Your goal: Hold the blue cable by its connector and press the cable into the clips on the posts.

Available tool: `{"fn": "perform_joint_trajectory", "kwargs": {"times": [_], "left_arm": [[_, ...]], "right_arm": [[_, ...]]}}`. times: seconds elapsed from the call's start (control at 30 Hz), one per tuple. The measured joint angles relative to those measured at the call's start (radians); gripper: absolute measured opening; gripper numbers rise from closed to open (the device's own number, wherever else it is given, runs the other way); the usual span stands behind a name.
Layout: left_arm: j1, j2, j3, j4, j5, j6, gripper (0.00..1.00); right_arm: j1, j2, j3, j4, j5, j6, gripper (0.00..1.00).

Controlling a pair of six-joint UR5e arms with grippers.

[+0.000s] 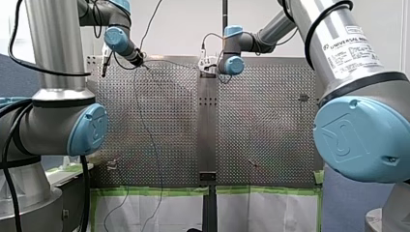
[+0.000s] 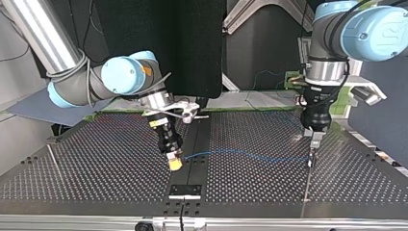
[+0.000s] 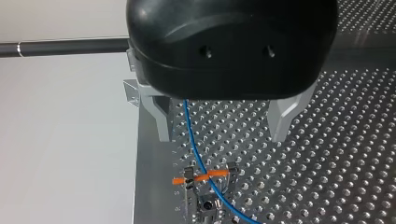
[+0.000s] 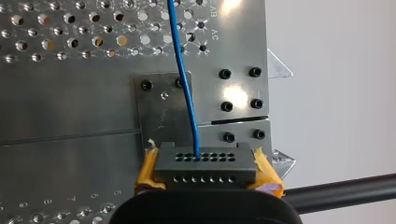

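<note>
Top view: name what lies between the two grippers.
The blue cable, stretched above the perforated table from the connector in my right gripper to my left gripper; the top view shows it.

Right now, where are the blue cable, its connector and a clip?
blue cable (image 4: 185, 84): right wrist view, mid-length of the strand.
connector (image 4: 205, 169): right wrist view, middle of its grey face.
clip (image 3: 188, 179): left wrist view, one metal prong.

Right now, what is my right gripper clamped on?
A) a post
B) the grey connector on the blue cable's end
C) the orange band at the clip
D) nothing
B: in the right wrist view the yellow pads of my right gripper squeeze the grey connector, the blue cable leaving its holes.
</note>
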Motion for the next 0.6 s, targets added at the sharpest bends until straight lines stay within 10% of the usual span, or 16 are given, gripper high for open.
{"fn": "perform_joint_trajectory", "kwargs": {"times": [0.6], "left_arm": [[-0.022,0.0,0.0,-0.004,-0.037,-0.011,0.99]], "right_arm": [[0.0,0.002,0.0,0.001,0.0,0.0,0.0]]}}
